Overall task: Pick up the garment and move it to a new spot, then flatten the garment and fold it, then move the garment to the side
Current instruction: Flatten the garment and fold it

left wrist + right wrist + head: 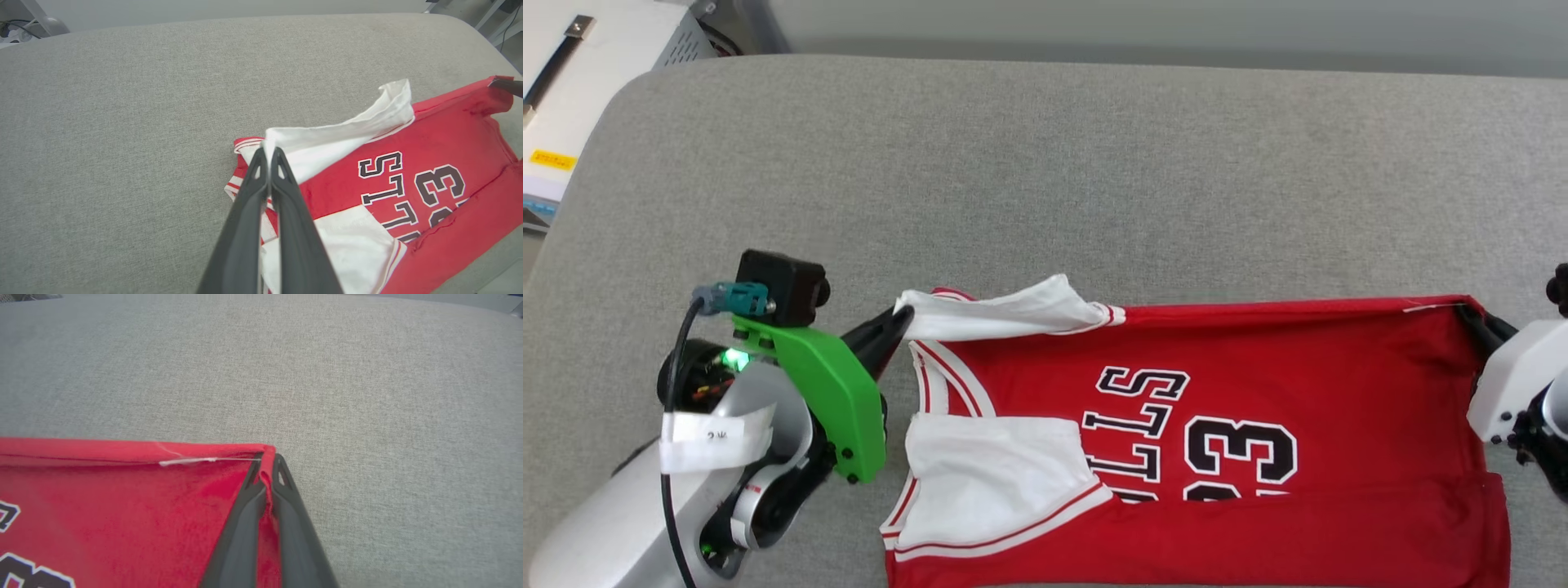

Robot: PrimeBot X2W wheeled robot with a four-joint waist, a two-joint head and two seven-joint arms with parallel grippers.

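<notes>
The bench (1045,163) is covered in grey woven upholstery, matte and slightly coarse, with rounded corners; it should give fair friction against cloth. The garment (1339,367) lies on the near half of the bench, spread lengthwise between the two arms, collar end toward the left arm and hem toward the right, chest face up. It is thin red jersey knit, judged light, limp and without stiffness: it will sag and crease wherever unsupported, so it is best held at two far corners and kept in tension. Its far edge runs taut and straight. The near white sleeve (988,482) lies flat over the chest, with red-and-white striped trim; the far white sleeve (1013,314) is drawn out and rumpled. The black, white-outlined lettering and "23" (1241,457) appear to be a stiffer printed layer, partly covered by the folded-over red near side. The left gripper (269,153) has its jaws pressed together, pinching the white fabric at the far shoulder. The right gripper (267,459) has its jaws closed on the far hem corner, a fold of red cloth nipped between them. A loose white thread (192,460) lies along the hem seam near that corner.
</notes>
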